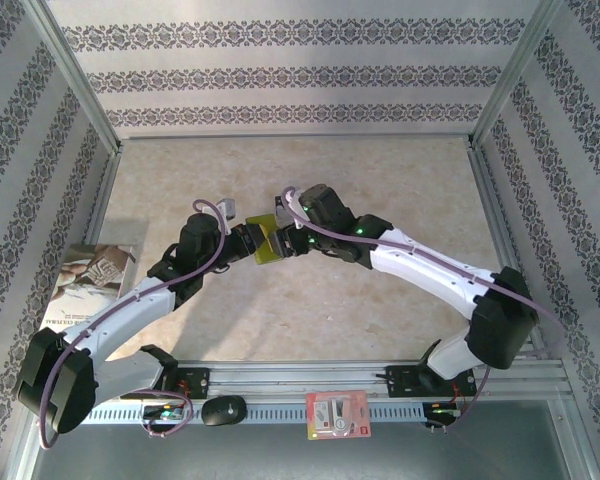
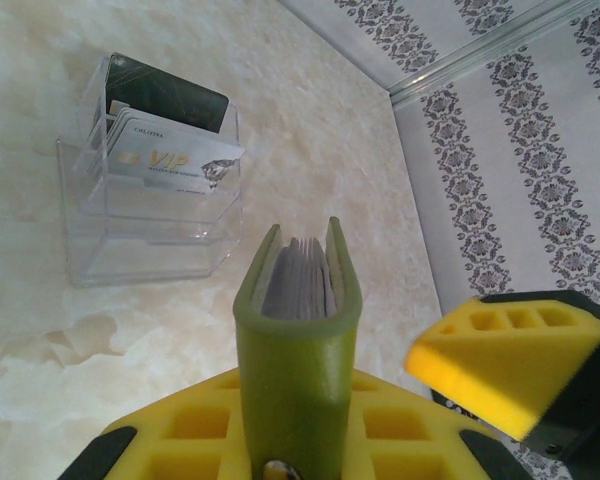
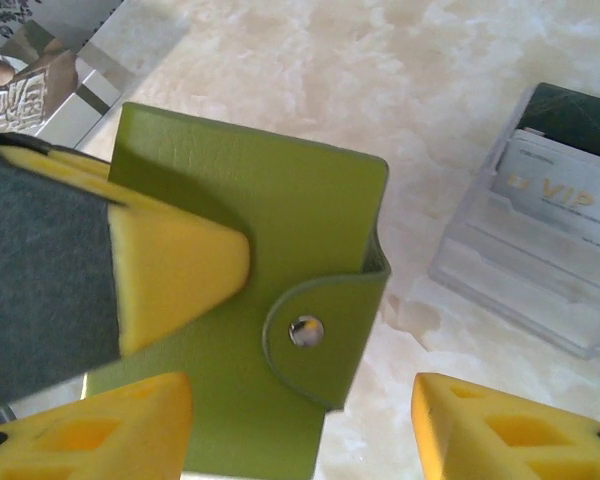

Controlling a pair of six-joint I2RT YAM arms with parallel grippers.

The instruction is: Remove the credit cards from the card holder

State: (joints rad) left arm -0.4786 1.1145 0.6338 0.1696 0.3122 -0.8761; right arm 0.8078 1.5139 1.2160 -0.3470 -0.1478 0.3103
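Patterned walls (image 1: pixel 280 70) close in a pale marbled table (image 1: pixel 380 180), and the two arms meet over its middle. The holder (image 3: pixel 260 220) hangs there clear of the surface, nearly flat and closed, with its tab snapped across the open edge.

The left gripper (image 2: pixel 298 400) is clamped on the holder, its yellow fingers pressing the two flat covers. In the right wrist view one of those fingers lies on the left part of the cover, away from the snap. That hold leaves the tab and the open edge bare and turned toward the other arm, which looks like the reason for it: one arm acts as a vice so the other can work the fastening.

The right gripper (image 3: pixel 300 430) is spread wide and grasps nothing. Its fingers stand on either side of the holder's lower end, the right one well apart from it. I judge it is lining up on the tab, since nothing can come out until that is undone.

From the left wrist view the grey pockets show between the covers; whether anything is in them I cannot tell.

Near the holder, on the far right side of it, stands a clear stand (image 2: pixel 150 230) on the table. It has cards (image 2: pixel 175 160) in it, a black one behind and a silver one in front. Being so near, it seems meant to take whatever is drawn out.
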